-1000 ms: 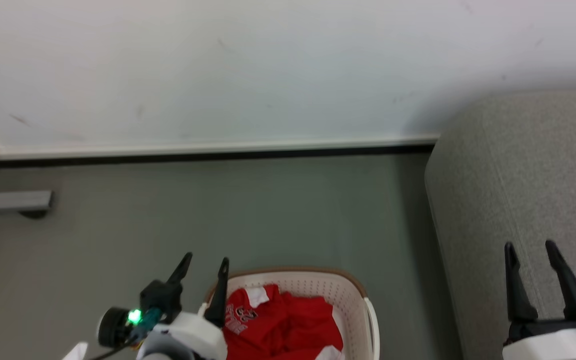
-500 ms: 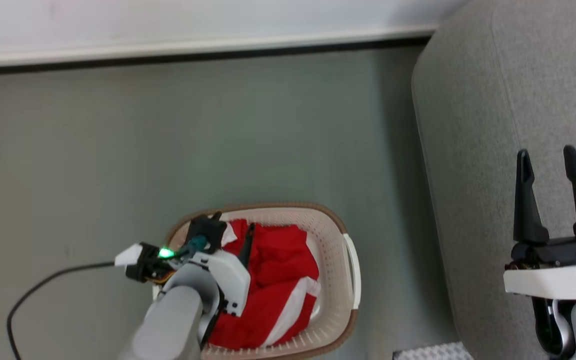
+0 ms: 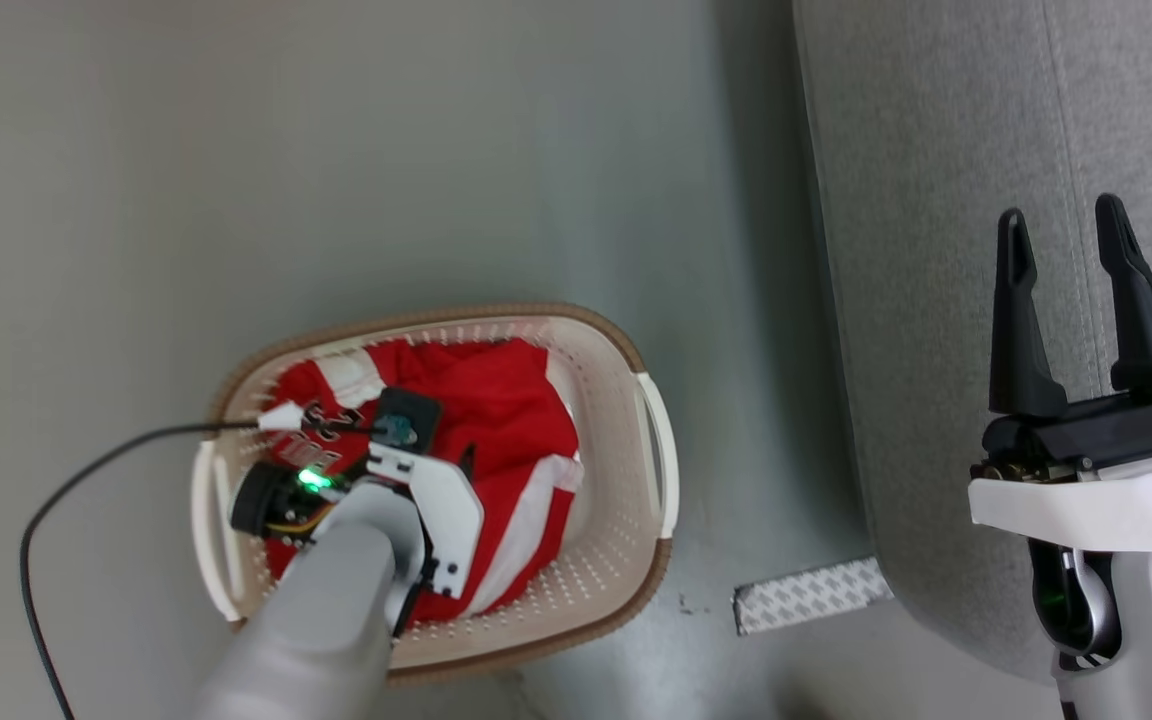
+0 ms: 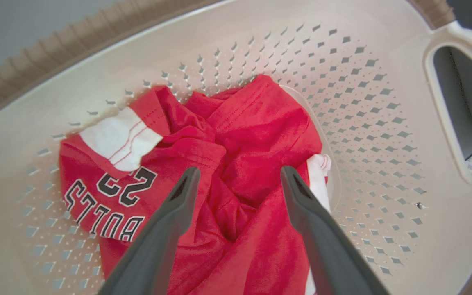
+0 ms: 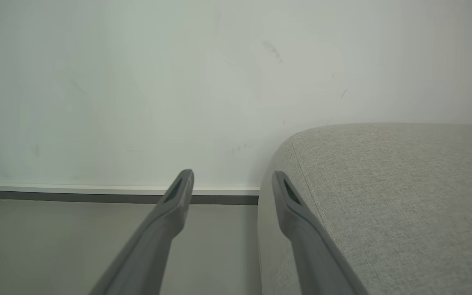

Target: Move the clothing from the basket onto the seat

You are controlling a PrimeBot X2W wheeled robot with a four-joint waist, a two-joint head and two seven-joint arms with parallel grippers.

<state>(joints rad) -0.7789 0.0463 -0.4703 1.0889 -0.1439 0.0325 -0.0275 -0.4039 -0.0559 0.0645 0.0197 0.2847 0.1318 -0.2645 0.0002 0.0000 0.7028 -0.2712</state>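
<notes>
1. The clothing (image 4: 256, 135) lies crumpled in the bottom of the basket (image 4: 367, 102). The basket stands on the floor (image 3: 436, 150) just beside the seat (image 3: 936, 250), and none of the red cloth is on the seat yet.
2. We judge the fabric soft, light and limp. It will sag and trail when lifted, and thin jersey cloth may slip from a shallow pinch or drag a second garment along.
3. We would take hold on the raised fold in the middle of the heap, where the cloth bunches up. The printed numbers (image 4: 125, 186) and the white trim (image 4: 117, 139) lie flatter and closer to the basket wall, so they are poorer places to grip.
4. The left gripper (image 4: 240, 174) points steeply down into the basket, and in the head view its forearm reaches in over the near rim. Its two fingers stand spread apart astride that central fold, with nothing pinched between them. We cannot tell whether the tips touch the cloth.
5. The right gripper (image 3: 1059, 208) shows against the seat in the head view, well apart from the basket. Its fingers are parted and empty, and in its wrist view they point toward the wall (image 5: 137, 82).
</notes>
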